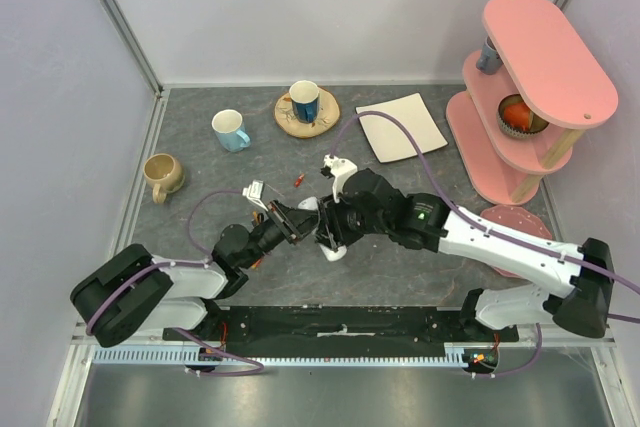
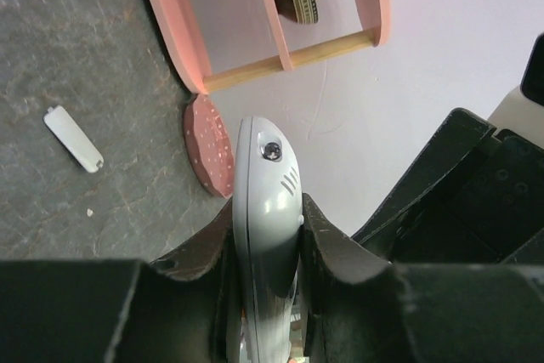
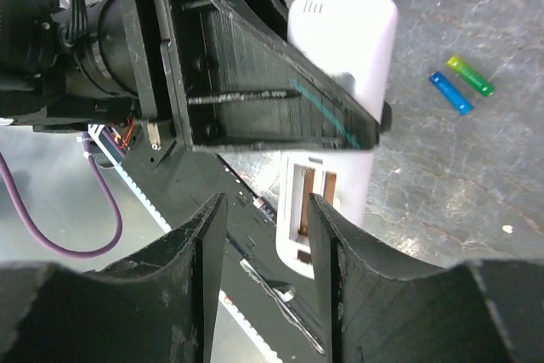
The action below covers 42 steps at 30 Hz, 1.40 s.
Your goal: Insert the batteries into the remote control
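Observation:
My left gripper (image 1: 298,222) is shut on the white remote control (image 2: 268,201), clamping it edge-on between both fingers and holding it above the table. In the right wrist view the remote control (image 3: 348,48) shows its open battery compartment (image 3: 310,201) with two brownish strips inside; I cannot tell what they are. My right gripper (image 3: 265,235) is open and empty, at that compartment. A blue battery (image 3: 450,93) and a green one (image 3: 472,75) lie on the table beside the remote. A red-orange battery (image 1: 298,181) lies farther back.
The loose white battery cover (image 2: 74,138) lies on the grey table. A light blue mug (image 1: 231,130), a tan mug (image 1: 163,175), a blue mug on a wooden coaster (image 1: 305,102) and a white square plate (image 1: 402,125) stand behind. A pink shelf (image 1: 530,87) is at the right.

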{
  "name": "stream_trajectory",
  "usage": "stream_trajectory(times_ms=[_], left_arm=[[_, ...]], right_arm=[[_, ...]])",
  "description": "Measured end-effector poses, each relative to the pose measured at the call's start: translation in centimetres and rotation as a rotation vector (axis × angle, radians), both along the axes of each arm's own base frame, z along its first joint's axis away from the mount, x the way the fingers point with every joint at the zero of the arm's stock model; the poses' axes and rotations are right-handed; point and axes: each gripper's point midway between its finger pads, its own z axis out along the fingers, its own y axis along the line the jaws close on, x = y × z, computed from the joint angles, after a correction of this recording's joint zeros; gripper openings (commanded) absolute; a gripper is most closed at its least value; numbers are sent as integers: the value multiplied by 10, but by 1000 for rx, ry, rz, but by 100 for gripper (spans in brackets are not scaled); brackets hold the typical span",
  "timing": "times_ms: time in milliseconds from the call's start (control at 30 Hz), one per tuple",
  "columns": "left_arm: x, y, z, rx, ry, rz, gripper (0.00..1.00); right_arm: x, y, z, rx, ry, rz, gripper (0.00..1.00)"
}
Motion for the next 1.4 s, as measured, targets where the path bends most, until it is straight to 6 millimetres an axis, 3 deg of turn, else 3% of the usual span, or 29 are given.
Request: stream_trajectory(times_ms=[300,500,667,900,1100,1400], left_arm=[[23,27,5,31,-15,112,2],[35,53,12,37,-28,213,2],[33,78,15,26,-42,279,2],[7,94,48,-35,-133,272,2],[-34,113,85,-127,-275,247,2],[-30,104,28,86,-139,209,2]], right_arm=[[2,-21,38,65,-127,-14,61],[4,-41,28,43,-160,-63,63],[-1,-51,-6,-32,-154,-31,63],[-23,-62,-96,-213,-69,49,63],[-30,-35,-133,-270,-79,123,66],[-17,0,-162,-307,-160,167,67]])
